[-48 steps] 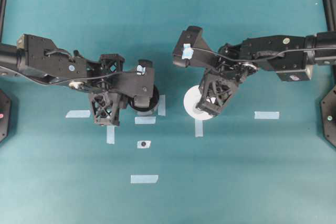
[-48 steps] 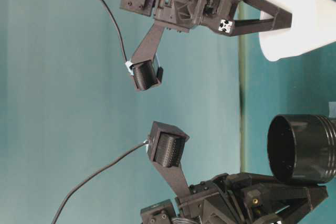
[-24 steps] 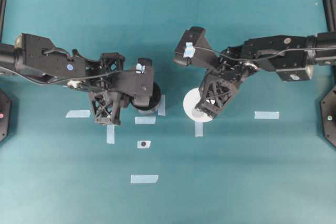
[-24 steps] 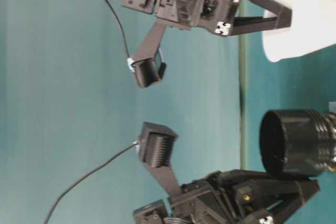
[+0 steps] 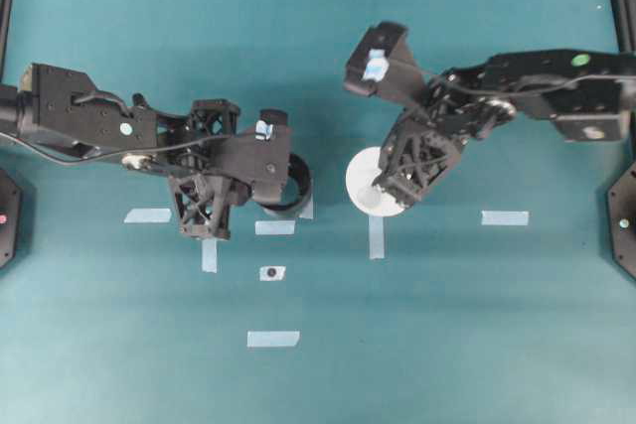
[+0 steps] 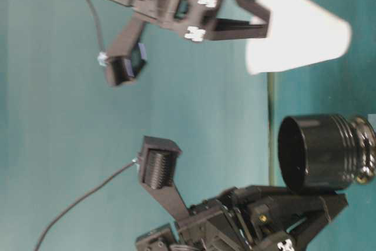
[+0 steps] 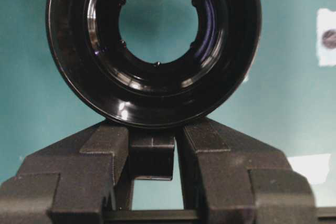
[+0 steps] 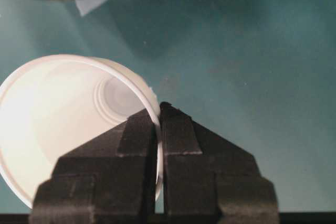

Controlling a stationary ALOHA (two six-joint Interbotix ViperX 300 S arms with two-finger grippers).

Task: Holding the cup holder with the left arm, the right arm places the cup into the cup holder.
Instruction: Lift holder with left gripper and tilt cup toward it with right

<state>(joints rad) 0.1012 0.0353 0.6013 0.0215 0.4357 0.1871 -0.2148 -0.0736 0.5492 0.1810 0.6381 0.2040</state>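
My two arms are matte black. The left arm is boxy; the right arm carries thin cables and blue tape.

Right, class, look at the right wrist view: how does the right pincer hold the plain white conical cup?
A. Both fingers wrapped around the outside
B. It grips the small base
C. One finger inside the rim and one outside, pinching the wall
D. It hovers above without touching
C: in the right wrist view the right pincer has the plain white conical cup by its rim wall, one finger on each side.
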